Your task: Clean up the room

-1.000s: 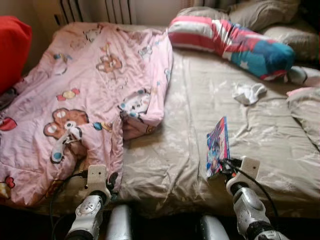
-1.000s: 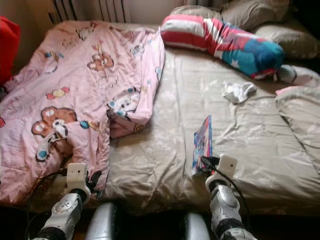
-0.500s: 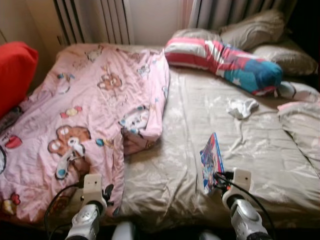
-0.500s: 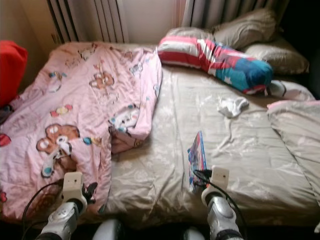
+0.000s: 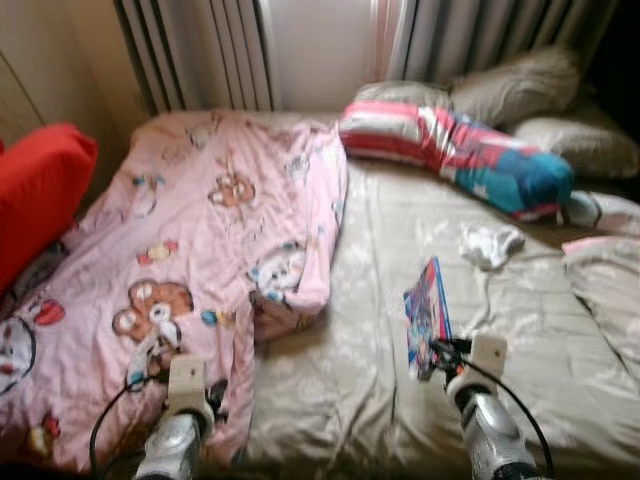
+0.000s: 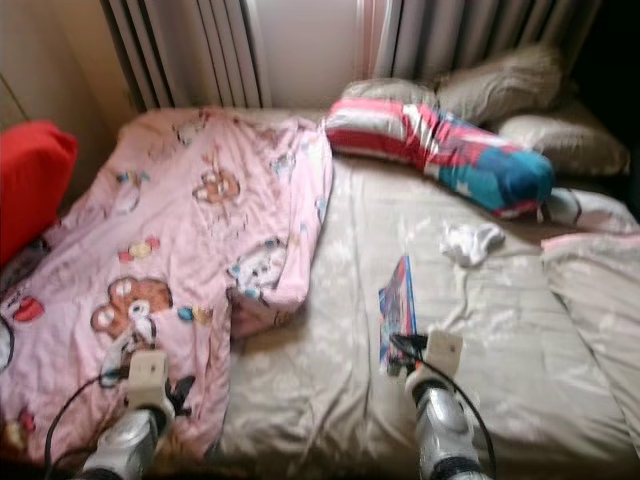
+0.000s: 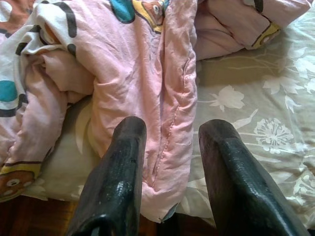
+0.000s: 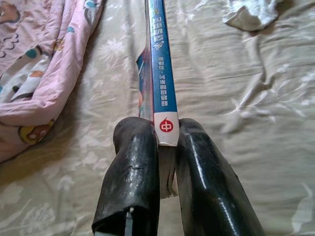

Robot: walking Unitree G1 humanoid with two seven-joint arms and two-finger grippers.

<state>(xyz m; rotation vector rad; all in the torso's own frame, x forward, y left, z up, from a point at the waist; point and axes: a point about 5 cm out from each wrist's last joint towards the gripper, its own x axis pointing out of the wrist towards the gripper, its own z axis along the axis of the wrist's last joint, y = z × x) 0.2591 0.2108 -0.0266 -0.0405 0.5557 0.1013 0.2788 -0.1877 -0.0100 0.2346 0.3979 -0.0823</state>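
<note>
Bed as landmark, covered in a beige floral sheet.

Right gripper: fingers clamped on the spine end of a thin book, blue spine upward. Book stands on edge, held over the bed's near middle, right of the pink quilt.

Left gripper: fingers spread wide, nothing between them, poised over the quilt's near edge where it folds down at the foot of the bed.

Quilt: pink, cartoon-bear print, spread over the bed's left half, rumpled along its inner edge.

White sock or cloth: crumpled on the sheet beyond the book, toward the head of the bed.

Striped red, white and blue pillow lies across the head of the bed; beige pillows behind it.

Red cushion off the bed's left side.
</note>
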